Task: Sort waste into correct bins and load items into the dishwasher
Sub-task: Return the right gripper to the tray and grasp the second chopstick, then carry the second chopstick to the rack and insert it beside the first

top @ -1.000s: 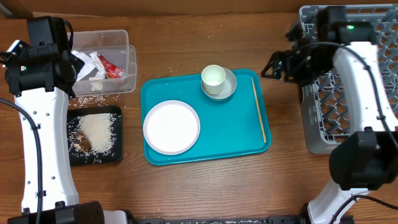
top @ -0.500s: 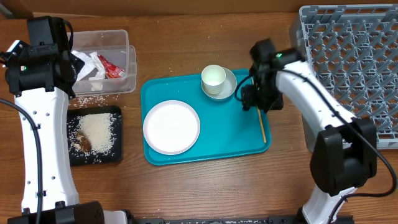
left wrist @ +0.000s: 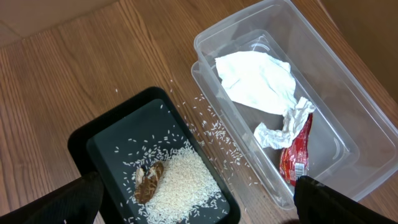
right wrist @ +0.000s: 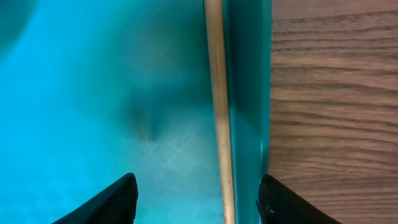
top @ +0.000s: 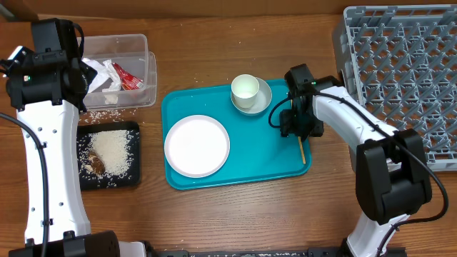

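Observation:
The wooden chopsticks (top: 302, 150) lie along the right rim of the teal tray (top: 235, 171). My right gripper (top: 291, 127) is low over them, open, its fingers straddling the chopsticks (right wrist: 217, 112) and the tray's rim. The white plate (top: 197, 145) and the white cup on its saucer (top: 250, 93) sit on the tray. The grey dish rack (top: 400, 78) stands at the far right. My left gripper (left wrist: 199, 214) is open and empty, high over the black tray (left wrist: 155, 180) of rice and brown scraps and the clear tub (left wrist: 280, 106) holding the napkin and red wrapper.
Loose rice grains (top: 107, 114) lie on the wood between the clear tub (top: 118, 71) and the black tray (top: 108, 153). The teal tray's raised right rim (right wrist: 249, 112) runs beside the chopsticks.
My right arm swung from the dish rack to the teal tray's right side and came down over the chopsticks. The left arm has not moved.

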